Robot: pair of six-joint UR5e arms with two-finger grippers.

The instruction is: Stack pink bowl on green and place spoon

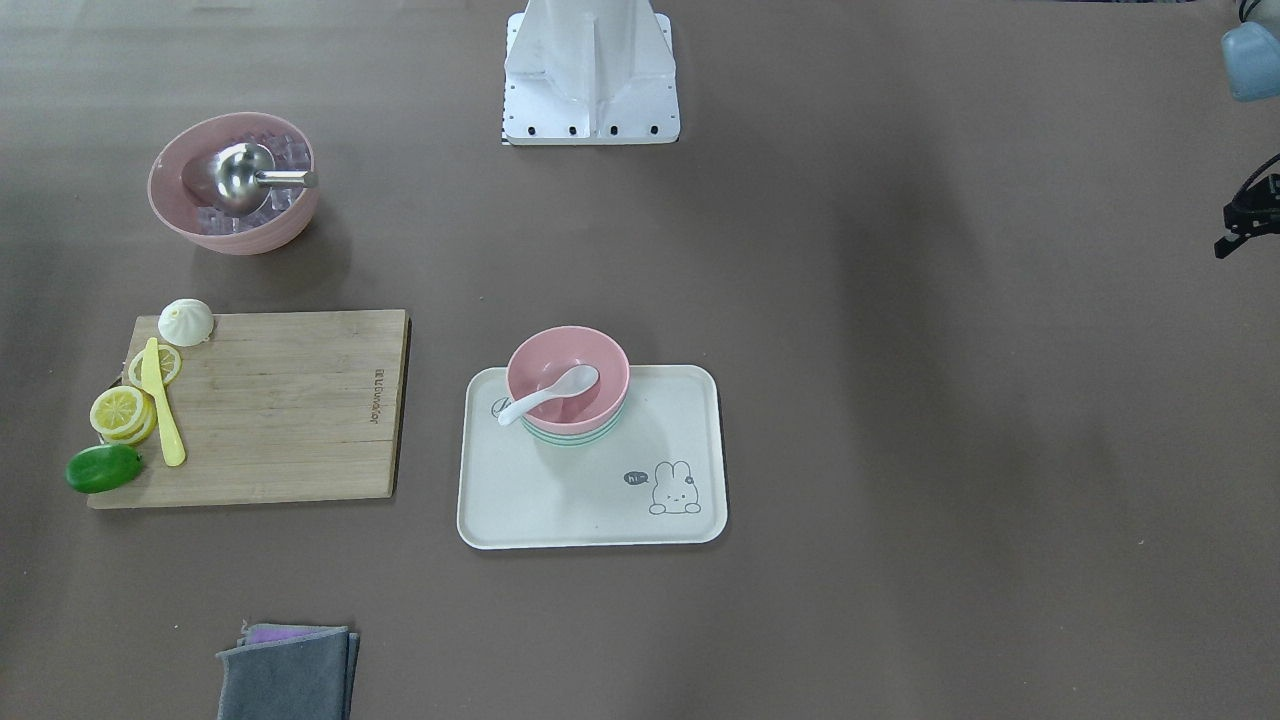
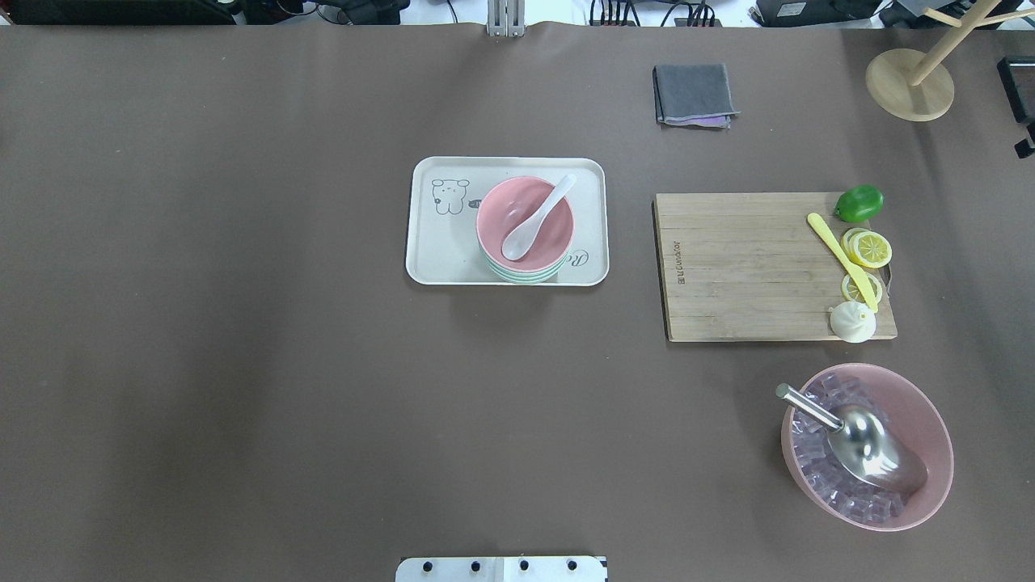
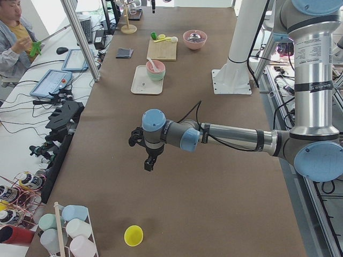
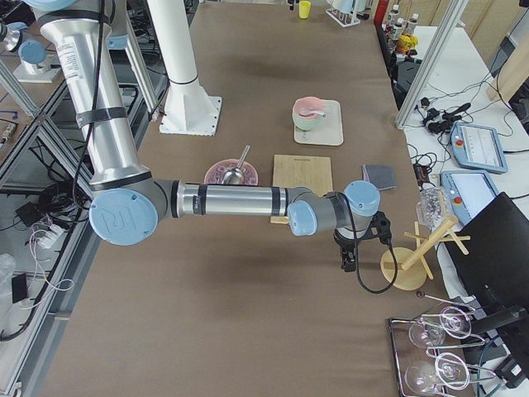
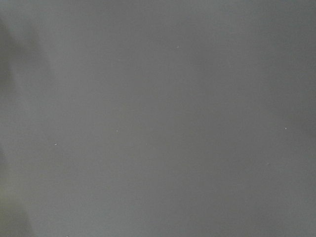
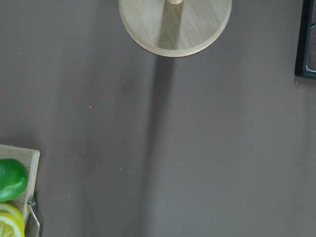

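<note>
The pink bowl (image 1: 592,352) sits nested on the green bowl (image 1: 570,436) on the cream tray (image 1: 590,500). The white spoon (image 1: 555,390) lies in the pink bowl with its handle over the rim. The stack also shows in the overhead view: pink bowl (image 2: 505,206), green bowl (image 2: 521,277), spoon (image 2: 538,218), tray (image 2: 441,250). My left gripper (image 3: 149,163) hangs above bare table, far from the tray. My right gripper (image 4: 347,263) hangs near the wooden stand (image 4: 405,266). I cannot tell whether either is open or shut. Neither wrist view shows fingers.
A wooden cutting board (image 2: 744,267) with a lime (image 2: 859,203), lemon slices, a yellow knife and a white bun lies right of the tray. A large pink bowl (image 2: 930,420) of ice holds a metal scoop. A folded grey cloth (image 2: 694,95) lies at the far side.
</note>
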